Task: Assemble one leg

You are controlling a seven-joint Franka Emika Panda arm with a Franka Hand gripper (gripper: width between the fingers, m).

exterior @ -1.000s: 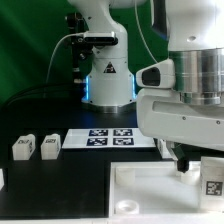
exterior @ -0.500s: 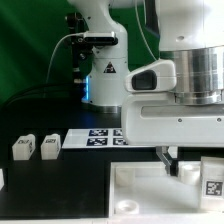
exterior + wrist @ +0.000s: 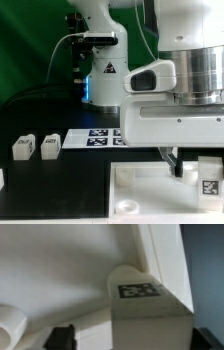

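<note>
A white leg (image 3: 210, 178) with a square marker tag stands upright at the right corner of the large white panel (image 3: 140, 192). In the wrist view the leg (image 3: 140, 291) runs out from between my fingers toward the panel's raised rim (image 3: 160, 258). My gripper (image 3: 134, 337) straddles the leg with the jaws open: one finger (image 3: 63, 336) stands clear of it by a gap and the other (image 3: 206, 339) lies at its side. In the exterior view the gripper (image 3: 185, 163) is low over the panel, with one finger (image 3: 172, 159) showing.
Two more tagged legs (image 3: 22, 147) (image 3: 48, 147) lie on the black table at the exterior view's left. The marker board (image 3: 98, 138) lies behind the panel by the arm's base. A rounded white form (image 3: 10, 326) lies on the panel near the fingers.
The arm has shifted toward the exterior view's left over the last second, mostly in the first half. The leg at the panel's corner has stayed nearly where it was.
</note>
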